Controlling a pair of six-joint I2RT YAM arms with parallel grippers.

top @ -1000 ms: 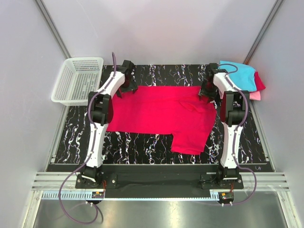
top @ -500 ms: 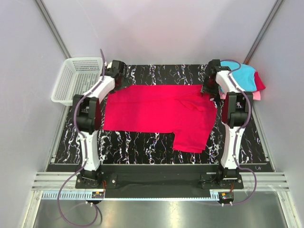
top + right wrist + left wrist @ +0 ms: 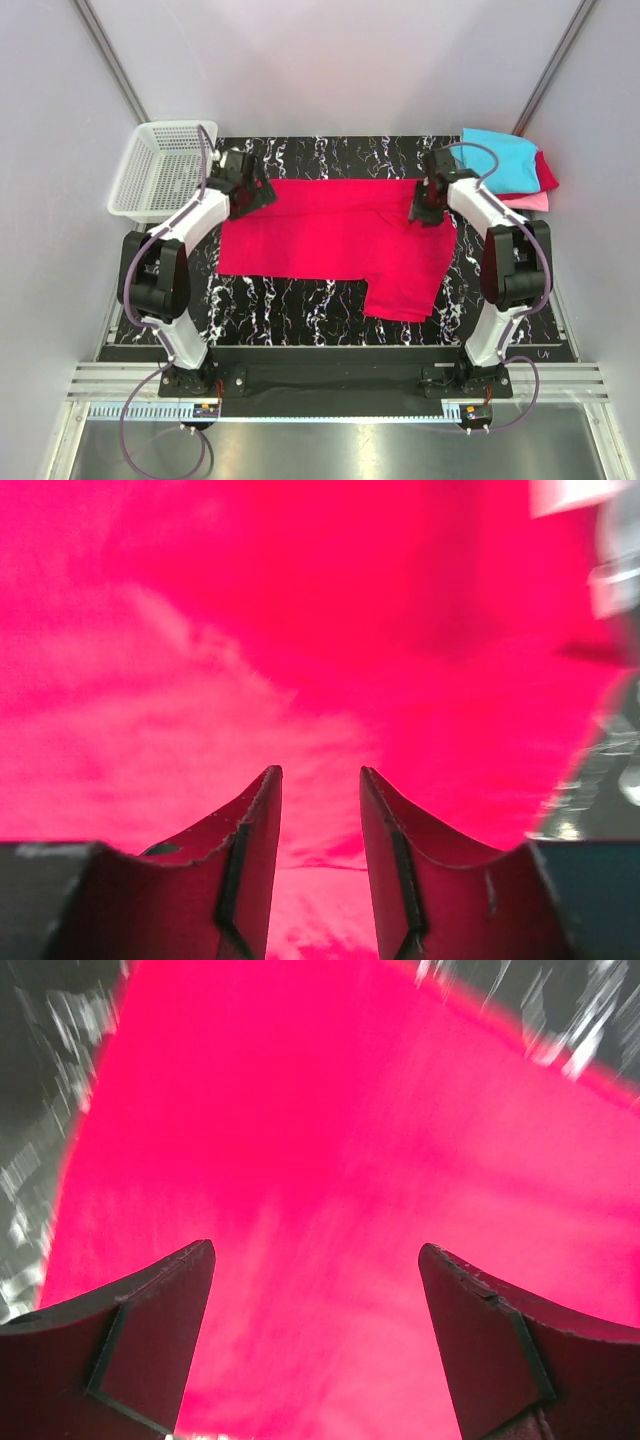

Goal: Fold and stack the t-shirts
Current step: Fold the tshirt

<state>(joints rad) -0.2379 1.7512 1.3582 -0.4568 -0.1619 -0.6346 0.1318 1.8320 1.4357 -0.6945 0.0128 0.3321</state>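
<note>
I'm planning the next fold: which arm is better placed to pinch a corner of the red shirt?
Left, narrowly: the left tool hangs wide open over the red shirt's far-left corner; the right tool, near the far-right edge, gapes less.

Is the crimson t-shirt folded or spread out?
Partly folded: the crimson t-shirt lies long and narrow on the table, with one sleeve sticking out toward the near edge; a folded-over layer shows along the far side.

crimson t-shirt (image 3: 335,232) partly folded
</note>
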